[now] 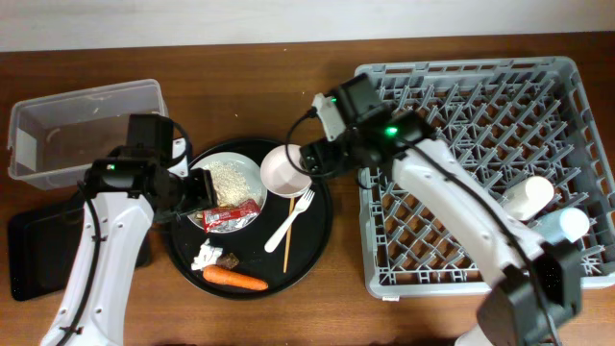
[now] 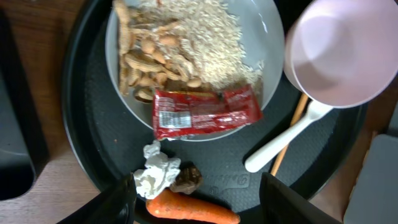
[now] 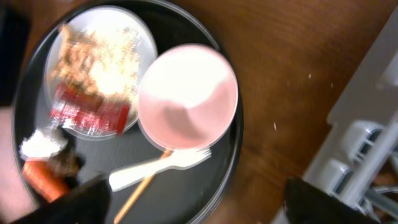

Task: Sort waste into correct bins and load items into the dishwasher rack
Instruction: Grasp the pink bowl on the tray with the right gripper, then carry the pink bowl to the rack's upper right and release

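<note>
The wooden surface (image 1: 240, 58) held a crowded tray (image 1: 312, 235). The left claw (image 2: 202, 199) and right claw (image 3: 205, 202) gaped empty. Grabbing the wrapper (image 2: 205, 113) might drag rice (image 2: 211, 37) off the plate (image 2: 264, 31).

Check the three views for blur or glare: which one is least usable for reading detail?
Overhead: sharp and evenly lit. Left wrist: crisp, with print showing on the wrapper and only mild sheen. Right wrist: least usable, blurred throughout, with the bowl washed out and the rack smeared.
</note>
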You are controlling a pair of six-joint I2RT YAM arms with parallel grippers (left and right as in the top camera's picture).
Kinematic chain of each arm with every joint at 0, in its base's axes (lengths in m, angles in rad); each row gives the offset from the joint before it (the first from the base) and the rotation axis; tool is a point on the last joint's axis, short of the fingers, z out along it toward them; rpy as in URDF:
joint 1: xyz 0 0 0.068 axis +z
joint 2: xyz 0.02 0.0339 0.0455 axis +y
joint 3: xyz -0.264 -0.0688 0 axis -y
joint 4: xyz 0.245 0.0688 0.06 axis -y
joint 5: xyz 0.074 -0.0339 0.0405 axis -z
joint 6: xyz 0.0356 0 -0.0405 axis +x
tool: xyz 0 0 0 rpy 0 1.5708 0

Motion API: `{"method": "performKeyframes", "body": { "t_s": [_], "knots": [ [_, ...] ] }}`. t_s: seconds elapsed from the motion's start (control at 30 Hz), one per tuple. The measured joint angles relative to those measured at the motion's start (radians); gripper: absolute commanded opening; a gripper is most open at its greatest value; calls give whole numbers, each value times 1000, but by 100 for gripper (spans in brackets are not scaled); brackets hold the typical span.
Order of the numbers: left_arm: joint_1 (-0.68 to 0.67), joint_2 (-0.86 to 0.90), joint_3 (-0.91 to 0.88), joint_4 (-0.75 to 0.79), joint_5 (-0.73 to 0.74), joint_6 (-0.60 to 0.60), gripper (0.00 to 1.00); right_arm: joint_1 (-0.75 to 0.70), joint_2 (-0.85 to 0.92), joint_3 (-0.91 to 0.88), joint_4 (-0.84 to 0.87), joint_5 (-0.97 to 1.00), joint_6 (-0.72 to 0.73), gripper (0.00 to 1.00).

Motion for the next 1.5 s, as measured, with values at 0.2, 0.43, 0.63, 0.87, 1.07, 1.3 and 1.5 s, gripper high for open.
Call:
{"method": "performKeyframes", "body": {
  "t_s": [0.2,0.43,0.63,0.87,1.07,1.3,1.5],
  "knots": [
    [13,0,0,-1,-7,-3,64,7,230,0,107,60,155,57],
    [13,0,0,-2,-7,-3,64,7,317,0,116,67,223,11],
    [13,0,0,-3,-7,-3,64,7,318,70,48,70,238,4],
    [13,0,0,-4,-7,-3,64,-58,268,415,-341,252,209,4],
    [13,0,0,-4,-7,-3,64,-340,28,489,-538,681,208,4],
    [13,0,0,-3,-7,-3,64,-581,80,465,-463,1171,436,4],
    [13,0,0,-4,-7,-3,64,-647,303,464,-374,1334,456,4]
  ]
}}
